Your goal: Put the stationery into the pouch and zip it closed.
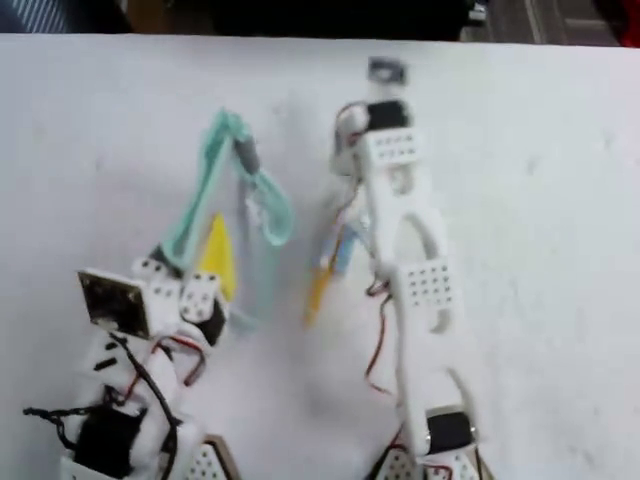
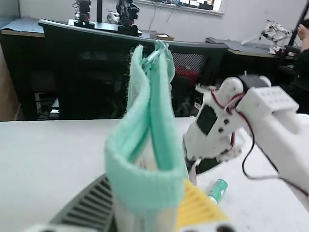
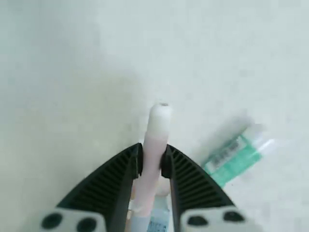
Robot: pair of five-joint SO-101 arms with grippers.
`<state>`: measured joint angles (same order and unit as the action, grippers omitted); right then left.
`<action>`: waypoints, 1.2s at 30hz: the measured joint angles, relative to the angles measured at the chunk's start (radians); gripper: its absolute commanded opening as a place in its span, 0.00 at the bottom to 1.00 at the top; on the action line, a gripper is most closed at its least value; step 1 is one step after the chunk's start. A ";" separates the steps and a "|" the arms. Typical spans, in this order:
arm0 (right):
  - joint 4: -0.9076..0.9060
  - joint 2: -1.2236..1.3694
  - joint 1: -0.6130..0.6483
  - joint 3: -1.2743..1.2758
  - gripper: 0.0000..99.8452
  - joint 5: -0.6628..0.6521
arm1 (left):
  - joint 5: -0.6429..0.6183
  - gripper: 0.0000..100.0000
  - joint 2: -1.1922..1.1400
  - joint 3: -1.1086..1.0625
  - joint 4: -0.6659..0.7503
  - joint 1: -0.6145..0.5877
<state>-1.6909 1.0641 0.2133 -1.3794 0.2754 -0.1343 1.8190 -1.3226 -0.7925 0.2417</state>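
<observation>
the white table [image 1: 540,200] carries two arms in the high view, the left arm coming in from 7 o'clock and the right arm from 5 o'clock, reaching up past centre. the pouch [image 1: 215,190], clear with mint-green edging, sits at about 10 o'clock from centre. one corner is pinched in the left gripper [image 1: 190,275], whose jaws are closed on it, probably to hold it up with its mouth gaping toward 3 o'clock, so the other arm can feed things in. one of the left gripper's fingers is yellow. the right gripper [image 3: 153,162] is clamped tight on a pale pink pen [image 3: 157,130], the tip sticking out past the jaws, which should suit sliding it in end-first. a yellow pen [image 1: 320,285] near centre and a green marker [image 3: 231,153] just beside the held pen lie loose on the table, so filling looks unfinished and the zip is open.
</observation>
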 measured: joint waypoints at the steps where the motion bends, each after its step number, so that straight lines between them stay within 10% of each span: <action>1: 0.000 -0.038 -0.015 -0.003 0.02 -0.017 | 0.014 0.02 0.000 0.000 -0.011 0.020; 11: -0.006 -0.654 -0.025 -0.008 0.02 -0.304 | 0.103 0.02 0.000 0.000 -0.066 0.184; 24: -0.009 -1.267 -0.018 0.173 0.02 -0.328 | 0.107 0.02 0.000 0.000 -0.066 0.186; 36: 0.012 -1.643 0.292 0.612 0.02 -0.331 | 0.107 0.03 0.000 0.000 -0.066 0.186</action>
<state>-1.6786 -0.5792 0.5048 -0.7672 -0.0560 -0.0269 1.8190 -1.3226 -0.8585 0.4273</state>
